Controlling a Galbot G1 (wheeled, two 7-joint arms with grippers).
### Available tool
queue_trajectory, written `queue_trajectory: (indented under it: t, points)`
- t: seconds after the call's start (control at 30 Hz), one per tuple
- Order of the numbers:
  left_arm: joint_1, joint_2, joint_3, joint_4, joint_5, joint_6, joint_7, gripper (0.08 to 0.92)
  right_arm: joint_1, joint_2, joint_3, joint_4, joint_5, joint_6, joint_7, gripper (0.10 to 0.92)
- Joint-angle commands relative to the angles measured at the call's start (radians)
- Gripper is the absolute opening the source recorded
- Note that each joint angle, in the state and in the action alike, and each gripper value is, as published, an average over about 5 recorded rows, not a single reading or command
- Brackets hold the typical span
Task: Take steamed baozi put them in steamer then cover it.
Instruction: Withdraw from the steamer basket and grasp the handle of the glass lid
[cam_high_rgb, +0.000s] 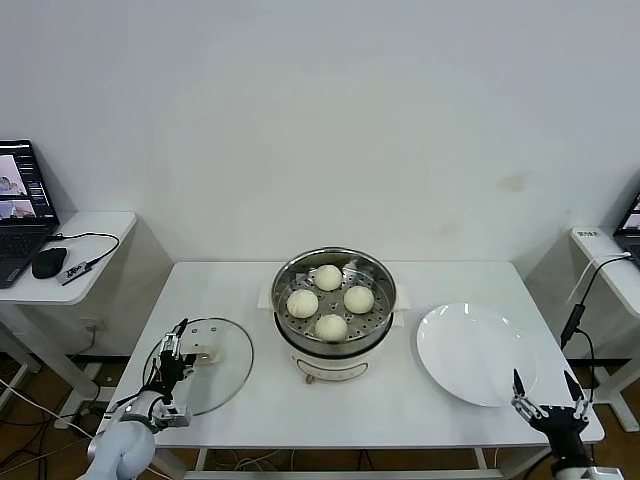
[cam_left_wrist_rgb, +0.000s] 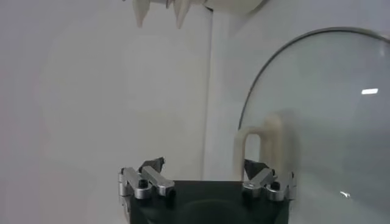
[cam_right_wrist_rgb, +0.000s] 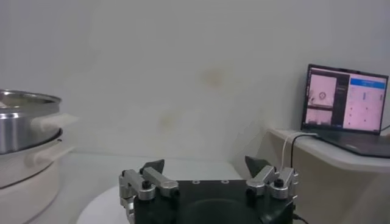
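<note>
White table (cam_high_rgb: 250, 400) is seen against a plain wall. Four steamed baozi (cam_high_rgb: 330, 299) are seated on the tray inside the steamer (cam_high_rgb: 334, 355), well to the right of the left gripper (cam_high_rgb: 175, 352). That gripper is spread wide at the cover (cam_high_rgb: 222, 375), beside its cream handle (cam_left_wrist_rgb: 259, 143). Right gripper (cam_high_rgb: 548, 398) is held wide, gripping nothing, by the near edge of the plate (cam_high_rgb: 470, 352).
</note>
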Motion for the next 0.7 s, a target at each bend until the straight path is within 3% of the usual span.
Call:
queue_trajectory:
  t: [0.03, 0.7]
  points:
    - [-0.034, -0.003, 0.013, 0.035, -0.005, 0.002, -0.009, 0.775, 0.002, 0.003, -0.012, -0.005, -0.005, 0.000, 0.000, 0.823]
    - [-0.048, -0.042, -0.006, 0.115, 0.060, -0.028, -0.111, 0.195, 0.006, 0.003, -0.041, -0.013, -0.019, 0.002, -0.007, 0.823]
